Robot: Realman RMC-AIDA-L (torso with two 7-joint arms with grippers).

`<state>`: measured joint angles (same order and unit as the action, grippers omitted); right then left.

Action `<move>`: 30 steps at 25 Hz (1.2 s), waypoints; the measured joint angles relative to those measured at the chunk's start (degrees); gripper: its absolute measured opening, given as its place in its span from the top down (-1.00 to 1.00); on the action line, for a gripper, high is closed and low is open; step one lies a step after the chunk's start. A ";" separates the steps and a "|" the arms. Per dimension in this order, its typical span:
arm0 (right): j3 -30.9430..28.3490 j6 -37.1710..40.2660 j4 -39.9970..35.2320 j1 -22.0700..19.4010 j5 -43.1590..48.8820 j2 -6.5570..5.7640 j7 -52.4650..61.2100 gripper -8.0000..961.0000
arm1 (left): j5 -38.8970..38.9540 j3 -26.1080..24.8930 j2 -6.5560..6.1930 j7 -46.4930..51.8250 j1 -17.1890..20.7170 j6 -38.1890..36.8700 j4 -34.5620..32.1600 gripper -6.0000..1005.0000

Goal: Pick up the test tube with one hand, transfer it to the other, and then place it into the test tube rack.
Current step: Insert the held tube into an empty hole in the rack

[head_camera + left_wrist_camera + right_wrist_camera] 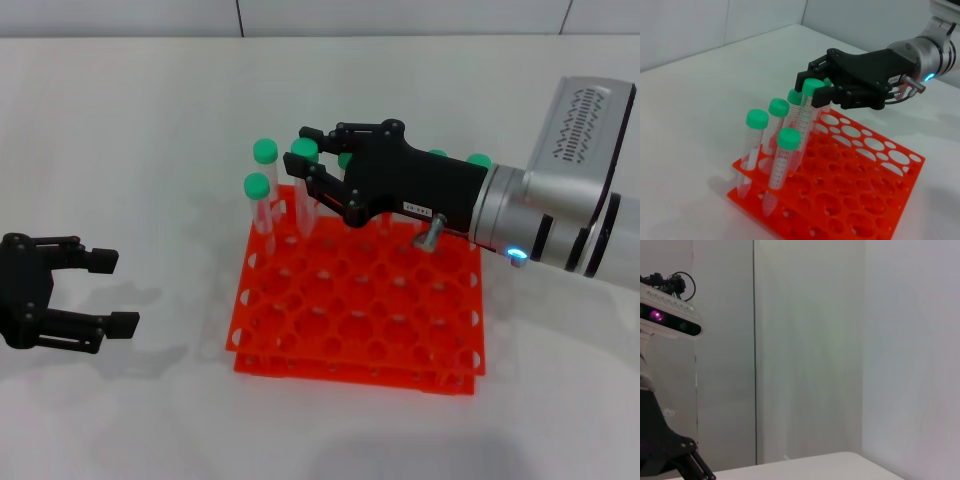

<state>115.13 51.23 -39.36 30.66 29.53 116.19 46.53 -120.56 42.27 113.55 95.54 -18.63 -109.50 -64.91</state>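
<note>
The test tube (303,178) with its green cap (812,86) stands tilted, its lower end down in a hole at the far left of the orange-red test tube rack (360,300). My right gripper (303,152), the one with the white label, reaches over the rack's far side. Its fingers (826,95) sit on either side of the tube just at the cap, seemingly shut on it. Off to the rack's left, low over the table, my unlabelled left gripper (112,292) hangs open and holds nothing. The right wrist view shows a wall, a camera unit, part of a black gripper and a strip of table.
Several more green-capped tubes (257,186) (757,118) stand in the rack's (865,175) far rows, close around the held one, and two caps (479,160) peek out behind the right wrist. Most near holes hold nothing. A white table lies all around.
</note>
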 joint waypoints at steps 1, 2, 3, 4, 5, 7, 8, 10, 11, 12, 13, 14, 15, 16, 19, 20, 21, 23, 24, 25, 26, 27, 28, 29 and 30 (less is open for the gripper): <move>0.00 0.00 0.06 0.03 0.00 0.00 0.16 0.43 | 0.02 0.00 0.00 0.00 0.00 0.00 0.01 -0.76; 0.00 0.00 0.25 0.06 0.00 0.00 0.32 0.43 | 0.04 0.00 0.00 0.00 0.00 0.00 0.01 -0.76; 0.00 0.00 0.38 0.09 0.00 0.00 0.35 0.43 | 0.05 0.00 0.00 0.00 -0.02 0.00 0.02 -0.76; 0.00 0.00 0.52 0.10 0.00 0.00 0.36 0.43 | 0.05 0.00 0.00 0.00 -0.04 0.00 0.03 -0.76; 0.02 0.00 0.62 0.11 0.00 0.00 0.37 0.43 | 0.05 0.00 0.00 0.00 -0.06 0.00 0.03 -0.76; 0.06 0.00 0.69 0.09 0.00 0.00 0.38 0.43 | 0.05 0.00 0.00 0.00 -0.07 0.00 0.05 -0.76; 0.07 0.00 0.70 0.02 0.00 0.00 0.39 0.43 | 0.05 0.00 0.00 0.00 -0.08 -0.01 0.05 -0.76; 0.09 0.00 0.70 -0.08 0.00 0.00 0.40 0.43 | 0.05 0.00 0.00 0.00 -0.09 -0.01 0.05 -0.76; 0.10 0.00 0.71 -0.10 0.00 0.00 0.41 0.43 | 0.05 0.00 0.00 0.00 -0.09 -0.01 0.05 -0.76; 0.12 0.00 0.72 -0.10 0.00 0.00 0.41 0.43 | 0.06 0.00 0.00 0.00 -0.09 0.00 0.05 -0.76; 0.15 0.00 0.74 -0.10 0.00 0.00 0.41 0.43 | 0.07 0.00 0.00 0.00 -0.10 0.00 0.05 -0.76; 0.20 -0.02 0.77 -0.10 0.00 0.00 0.41 0.43 | 0.07 0.00 0.00 0.00 -0.09 0.01 0.05 -0.76; 0.24 -0.09 0.78 -0.10 0.00 0.00 0.41 0.43 | 0.09 0.00 0.00 0.00 -0.10 0.02 0.08 -0.76; 0.29 -0.17 0.78 -0.10 0.00 0.00 0.43 0.43 | 0.09 0.00 0.00 0.00 -0.09 0.05 0.18 -0.76; 0.42 -0.32 0.88 -0.09 0.00 0.00 0.76 0.43 | 0.09 0.00 0.00 0.00 -0.13 0.23 0.50 -0.76; 0.43 -0.32 0.96 -0.08 0.00 0.00 0.85 0.43 | 0.09 0.01 0.00 0.00 -0.15 0.28 0.57 -0.76; 0.45 -0.33 1.06 -0.08 0.00 0.00 0.87 0.43 | 0.09 0.01 0.00 -0.02 -0.16 0.29 0.57 -0.76; 0.50 -0.34 1.29 -0.08 0.00 0.00 0.89 0.43 | 0.09 0.01 0.00 -0.05 -0.17 0.34 0.58 -0.76; 0.56 -0.34 1.38 -0.08 0.01 0.00 0.90 0.43 | 0.09 0.00 0.00 -0.07 -0.17 0.38 0.58 -0.76; 0.58 -0.35 1.43 -0.08 0.01 0.00 0.90 0.43 | 0.09 0.00 0.00 -0.12 -0.18 0.40 0.59 -0.76; 0.61 -0.35 1.48 -0.08 0.01 -0.01 0.90 0.43 | 0.09 0.00 0.00 -0.22 -0.18 0.41 0.61 -0.76; 0.62 -0.35 1.52 -0.08 0.01 0.00 0.91 0.43 | 0.09 0.00 0.00 -0.30 -0.18 0.42 0.63 -0.76; 0.62 -0.35 1.56 -0.08 0.01 0.00 0.91 0.43 | 0.09 0.01 0.00 -0.38 -0.18 0.42 0.65 -0.76; 0.62 -0.35 1.63 -0.07 0.01 0.00 0.91 0.43 | 0.10 0.01 0.00 -0.45 -0.18 0.43 0.65 -0.76; 0.62 -0.35 1.69 -0.08 0.01 0.00 0.92 0.43 | 0.11 0.00 0.00 -0.48 -0.18 0.43 0.66 -0.76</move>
<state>115.75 50.88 -37.67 30.59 29.53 116.19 47.45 -120.45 42.28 113.55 95.06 -18.81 -109.07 -64.25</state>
